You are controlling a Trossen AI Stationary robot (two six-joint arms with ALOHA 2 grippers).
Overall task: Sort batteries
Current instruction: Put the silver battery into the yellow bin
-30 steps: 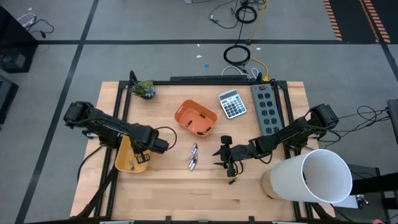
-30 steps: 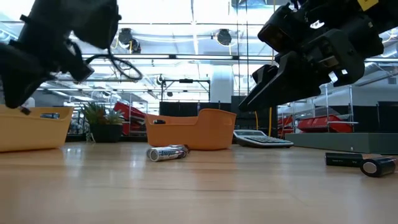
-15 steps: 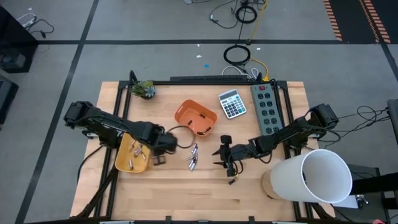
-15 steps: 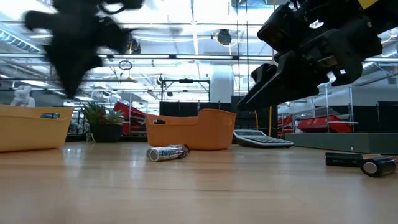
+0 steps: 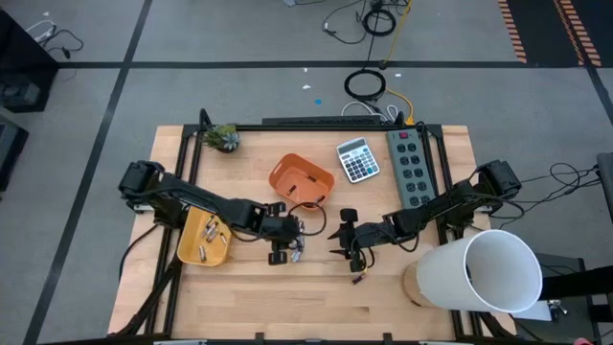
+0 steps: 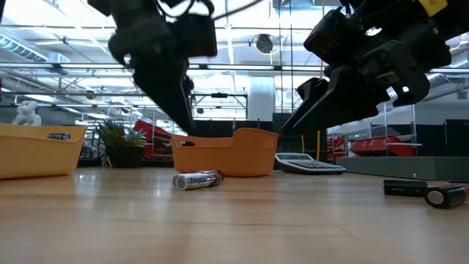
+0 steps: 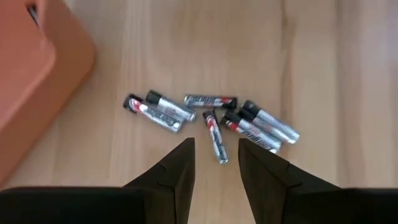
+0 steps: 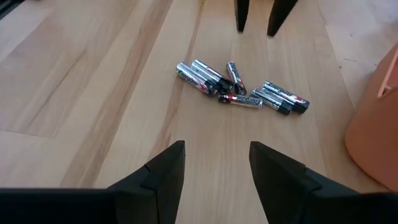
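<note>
A pile of several small batteries (image 7: 211,121), silvery with dark ends, lies flat on the wooden table near its middle (image 5: 299,240); the low view shows it too (image 6: 198,180). My left gripper (image 7: 216,149) hovers open just above the pile's near side (image 5: 283,251), and a thin battery (image 7: 214,134) lies below the gap between its fingertips. My right gripper (image 8: 217,152) is open and hangs to the right of the pile (image 5: 350,247), facing the batteries (image 8: 239,87). More batteries lie in the yellow tray (image 5: 204,238).
An orange tray (image 5: 302,182) sits beyond the pile, with a calculator (image 5: 357,159) and a power strip (image 5: 410,165) farther right. A small plant (image 5: 225,137) stands at the far left. A large white cylinder (image 5: 488,271) fills the near right corner. Bare wood lies near the front edge.
My left gripper has swung from above the yellow tray toward the table's right and now hangs over the battery pile. The batteries in the yellow tray, covered by it before, now show. The pile and my right arm have kept still.
</note>
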